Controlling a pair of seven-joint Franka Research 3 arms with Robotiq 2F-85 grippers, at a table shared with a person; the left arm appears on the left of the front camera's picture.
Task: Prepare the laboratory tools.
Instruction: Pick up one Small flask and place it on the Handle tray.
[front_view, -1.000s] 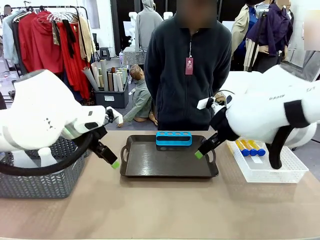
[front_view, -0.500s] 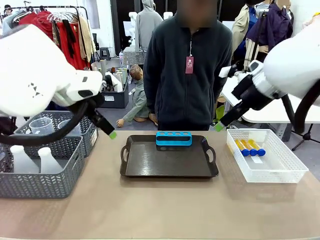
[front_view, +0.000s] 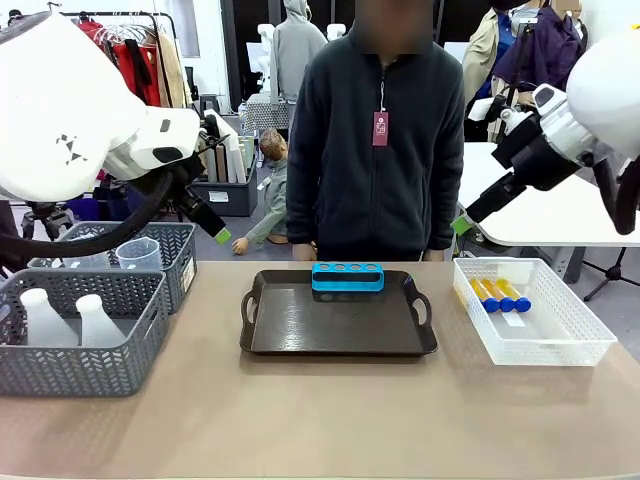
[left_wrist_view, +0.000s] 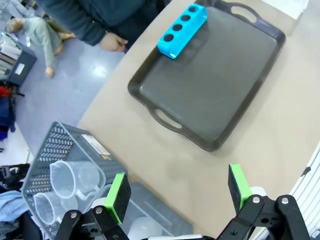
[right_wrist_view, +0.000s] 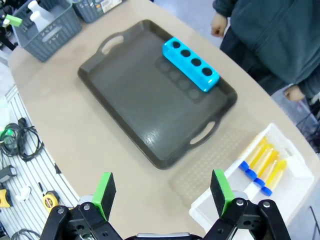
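Front view: both arms' jaws hang apart and empty above the counter (front_view: 320, 420), test tubes (front_view: 500, 294) lying in the right bin (front_view: 545, 352), flasks (front_view: 78, 318) and beakers (front_view: 138, 254) in the left baskets (front_view: 80, 375), apparently staged either side of the central tray (front_view: 330, 320) and blue rack (front_view: 347, 277) for loading.

Blue rack (front_view: 347, 277), dark tray (front_view: 330, 325), yellow blue-capped tubes (front_view: 497, 293)

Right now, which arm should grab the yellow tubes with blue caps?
Probably right: the right fingers hover near the white mesh bin holding them; the left fingers are by the grey mesh baskets.
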